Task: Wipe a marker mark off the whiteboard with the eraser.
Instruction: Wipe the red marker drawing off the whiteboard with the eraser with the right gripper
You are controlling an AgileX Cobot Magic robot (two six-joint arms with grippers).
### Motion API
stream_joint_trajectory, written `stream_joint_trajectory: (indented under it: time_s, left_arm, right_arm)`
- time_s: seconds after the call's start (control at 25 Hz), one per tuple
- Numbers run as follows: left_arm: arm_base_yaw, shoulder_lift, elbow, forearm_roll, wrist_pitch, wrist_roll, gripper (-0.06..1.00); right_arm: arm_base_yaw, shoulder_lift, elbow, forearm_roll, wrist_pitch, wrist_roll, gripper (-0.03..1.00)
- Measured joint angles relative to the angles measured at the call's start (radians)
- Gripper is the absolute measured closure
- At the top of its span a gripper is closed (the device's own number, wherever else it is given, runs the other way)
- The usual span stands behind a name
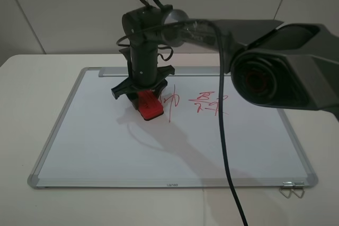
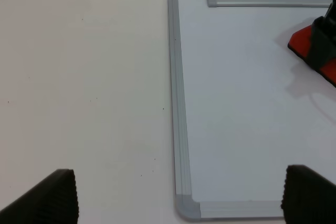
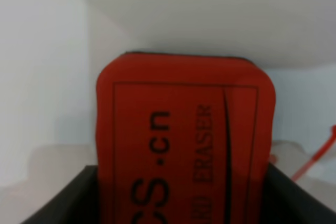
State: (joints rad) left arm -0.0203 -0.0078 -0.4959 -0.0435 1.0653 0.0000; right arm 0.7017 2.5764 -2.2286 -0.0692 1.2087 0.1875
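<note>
The whiteboard (image 1: 106,146) lies flat on the table. My right gripper (image 1: 144,96) reaches across to its upper middle and is shut on the red eraser (image 1: 150,106), which points down at the board surface. Just right of the eraser are the red looping marker mark and its long thin tail (image 1: 170,104). The right wrist view shows the eraser (image 3: 184,140) close up between the dark fingers (image 3: 68,203), with a red stroke (image 3: 315,158) beside it. My left gripper (image 2: 184,198) hovers open off to the near left side of the board, far from the eraser (image 2: 302,43).
A second red zigzag scribble with an underline (image 1: 209,103) sits further right on the board. A black cable (image 1: 228,173) hangs across the board's right half. A metal clip (image 1: 291,189) lies at the near right corner. The silver tray strip (image 1: 114,71) runs along the far edge.
</note>
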Motion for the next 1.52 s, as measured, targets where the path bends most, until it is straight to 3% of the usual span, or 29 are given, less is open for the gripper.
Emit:
stream_joint_trajectory:
  time_s: [0.6, 1.52]
  left_arm:
    - [0.000, 0.000, 0.000, 0.000, 0.000, 0.000, 0.17]
    - [0.000, 0.000, 0.000, 0.000, 0.000, 0.000, 0.17]
  right_arm:
    - [-0.151, 0.000, -0.004, -0.050, -0.002, 0.000, 0.46]
    - [-0.087, -0.003, -0.004, -0.056, 0.004, 0.010, 0.46]
